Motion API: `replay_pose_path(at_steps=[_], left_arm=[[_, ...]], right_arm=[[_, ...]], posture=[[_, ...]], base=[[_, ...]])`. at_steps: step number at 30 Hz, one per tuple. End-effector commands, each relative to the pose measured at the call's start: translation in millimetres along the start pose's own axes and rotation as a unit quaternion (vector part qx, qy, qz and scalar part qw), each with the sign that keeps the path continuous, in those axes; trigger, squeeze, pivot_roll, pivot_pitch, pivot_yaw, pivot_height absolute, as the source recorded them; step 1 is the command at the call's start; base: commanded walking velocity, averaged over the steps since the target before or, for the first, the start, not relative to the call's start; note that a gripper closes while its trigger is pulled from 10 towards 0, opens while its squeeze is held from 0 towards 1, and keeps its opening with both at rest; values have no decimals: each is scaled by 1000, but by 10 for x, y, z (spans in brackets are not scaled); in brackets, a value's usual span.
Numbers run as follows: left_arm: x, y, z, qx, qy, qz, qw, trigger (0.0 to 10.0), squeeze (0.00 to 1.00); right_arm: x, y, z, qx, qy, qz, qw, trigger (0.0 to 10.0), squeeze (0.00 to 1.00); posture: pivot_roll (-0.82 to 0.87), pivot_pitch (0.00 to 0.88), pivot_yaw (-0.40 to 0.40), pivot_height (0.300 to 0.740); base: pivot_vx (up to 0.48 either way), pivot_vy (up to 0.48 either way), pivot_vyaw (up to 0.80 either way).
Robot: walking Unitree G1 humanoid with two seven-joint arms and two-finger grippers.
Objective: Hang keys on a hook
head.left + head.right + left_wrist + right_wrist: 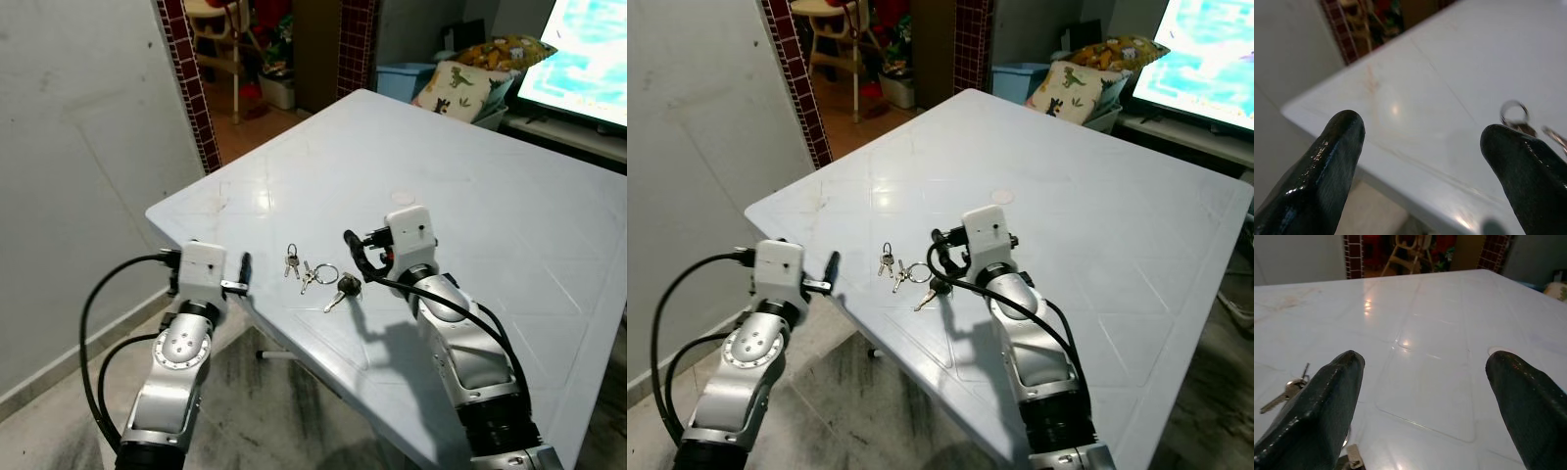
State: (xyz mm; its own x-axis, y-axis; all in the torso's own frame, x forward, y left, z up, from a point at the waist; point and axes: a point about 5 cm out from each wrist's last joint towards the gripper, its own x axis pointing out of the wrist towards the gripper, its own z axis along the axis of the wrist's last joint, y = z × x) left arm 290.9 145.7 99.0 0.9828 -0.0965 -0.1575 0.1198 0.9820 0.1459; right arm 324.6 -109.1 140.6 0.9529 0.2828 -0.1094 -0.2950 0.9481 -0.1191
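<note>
Keys (318, 276) lie flat on white bench (509, 225) near its front edge; right hand (355, 257) spread, just beside keys; left hand (243, 269) spread, at bench edge, apart from keys

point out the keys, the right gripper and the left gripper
keys (318, 275): left eye view, on the key ring lying on the table
right gripper (355, 257): left eye view, midway between its fingertips, beside the keys
left gripper (1422, 142): left wrist view, midway between its open fingertips
</note>
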Motion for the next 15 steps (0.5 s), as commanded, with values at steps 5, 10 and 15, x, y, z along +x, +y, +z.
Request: replay_pose_path(at_steps=[5, 10, 15], left_arm=[[-25, -39, -113, 2, 40, -29, 999, 10000, 0], [-128, -122, -115, 6, 55, -105, 993, 10000, 0], [-255, -235, -121, -2, 48, -205, 978, 10000, 0]], right_arm=[[9, 9, -112, -25, 42, 6, 999, 10000, 0], [-9, -59, -202, -36, 74, -7, 997, 10000, 0], [-5, -138, -263, -40, 94, -23, 995, 10000, 0]], posture=[[19, 0, 27, 740], [22, 0, 23, 740], [34, 0, 13, 740]], base=[[0, 0, 0], [0, 0, 0], [0, 0, 0]])
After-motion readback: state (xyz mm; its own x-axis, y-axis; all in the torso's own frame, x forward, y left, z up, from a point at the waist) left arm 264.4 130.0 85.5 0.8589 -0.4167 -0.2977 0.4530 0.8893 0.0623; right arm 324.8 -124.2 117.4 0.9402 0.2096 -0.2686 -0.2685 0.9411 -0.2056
